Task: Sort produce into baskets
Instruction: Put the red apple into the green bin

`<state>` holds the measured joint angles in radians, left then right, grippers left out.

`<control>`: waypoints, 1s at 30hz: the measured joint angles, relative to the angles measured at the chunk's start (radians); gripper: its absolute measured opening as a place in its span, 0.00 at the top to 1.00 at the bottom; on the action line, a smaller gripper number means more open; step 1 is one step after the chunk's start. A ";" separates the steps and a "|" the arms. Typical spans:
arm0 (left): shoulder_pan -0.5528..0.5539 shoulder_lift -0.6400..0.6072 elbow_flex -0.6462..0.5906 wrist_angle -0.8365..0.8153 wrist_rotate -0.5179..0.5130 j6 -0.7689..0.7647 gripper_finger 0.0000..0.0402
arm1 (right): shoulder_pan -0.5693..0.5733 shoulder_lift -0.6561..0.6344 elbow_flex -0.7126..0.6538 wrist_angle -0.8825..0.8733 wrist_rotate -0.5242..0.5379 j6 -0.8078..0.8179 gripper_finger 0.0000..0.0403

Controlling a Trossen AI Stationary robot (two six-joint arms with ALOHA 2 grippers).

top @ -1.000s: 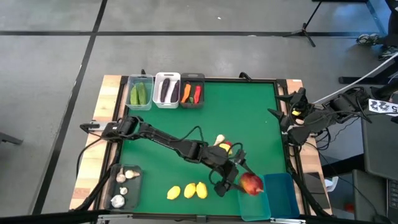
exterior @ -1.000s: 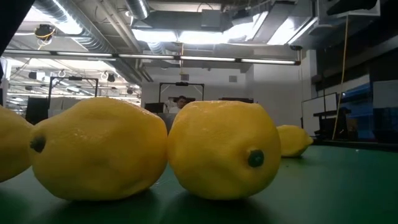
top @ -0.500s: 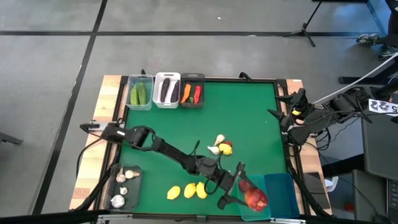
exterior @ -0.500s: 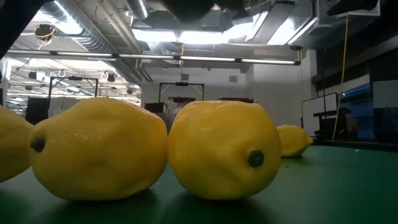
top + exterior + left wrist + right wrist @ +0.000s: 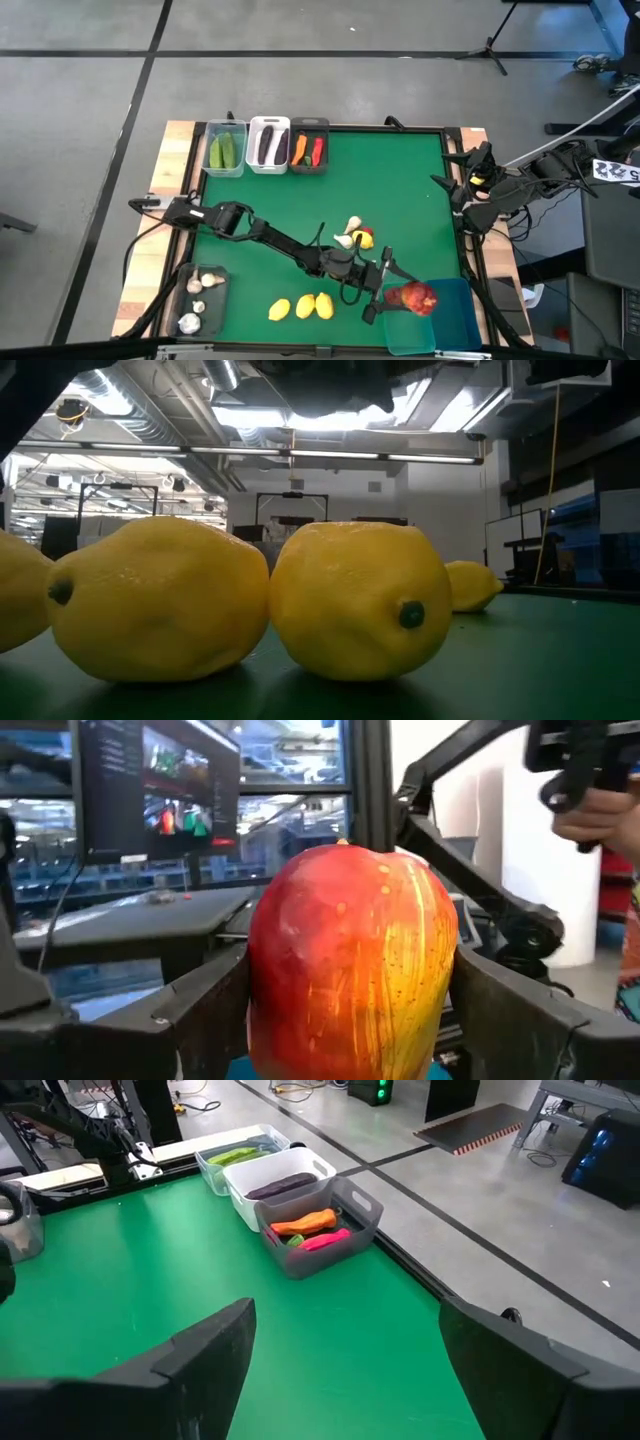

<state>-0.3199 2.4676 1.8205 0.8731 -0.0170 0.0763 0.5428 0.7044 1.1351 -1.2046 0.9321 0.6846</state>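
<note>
My left gripper (image 5: 403, 297) reaches across the green mat from the left and is shut on a red round fruit (image 5: 350, 955) with a yellow streak. In the high view the fruit (image 5: 420, 298) hangs over the left rim of a teal basket (image 5: 452, 322) at the near right corner. Three yellow lemons (image 5: 304, 306) lie on the mat near the front edge and fill the low view (image 5: 350, 600). My right gripper (image 5: 345, 1370) stands open and holds nothing, parked at the table's right edge (image 5: 466, 186). My left gripper pinches the red round fruit by its two opposite sides (image 5: 262, 982) between its two fingers (image 5: 205, 1010). The fingers lie about level and come from the table's left side. The fruit sits upright in the hold over the teal basket; whether it touches the basket I cannot tell.
At the far left stand a clear basket with cucumbers (image 5: 225, 150), a white one with eggplants (image 5: 268, 146) and a dark grey one with carrot and chili (image 5: 309, 149). A dark basket with garlic (image 5: 200, 298) sits near left. Garlic and a lemon (image 5: 353, 234) lie mid-mat.
My left gripper has sunk and moved toward the table's right edge with the red fruit, tipping up from a downward slant to about level and rolling a little. The fruit has stayed over the teal basket's left rim, still held.
</note>
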 joint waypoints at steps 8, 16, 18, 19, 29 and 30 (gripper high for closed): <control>-0.024 0.074 0.112 -0.126 -0.001 0.037 0.23 | 0.000 0.000 0.000 0.025 0.001 0.000 0.21; -0.054 0.192 0.244 -0.146 0.002 0.070 0.23 | 0.000 0.000 0.000 0.026 -0.001 0.000 0.21; -0.055 0.210 0.255 -0.173 0.006 0.057 0.23 | 0.000 0.000 0.000 0.026 -0.003 0.000 0.21; -0.055 0.214 0.256 -0.187 0.006 0.057 0.23 | 0.000 0.000 0.000 0.026 -0.008 0.000 0.21; -0.053 0.215 0.258 -0.219 -0.013 0.046 0.23 | 0.000 0.000 0.000 0.025 -0.009 -0.001 0.21; -0.053 0.215 0.258 -0.222 -0.013 0.037 0.23 | 0.000 0.000 0.000 0.025 -0.009 -0.001 0.21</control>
<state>-0.3733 2.6827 2.0785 0.6508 -0.0304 0.1136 0.5430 0.7044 1.1351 -1.1797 0.9232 0.6838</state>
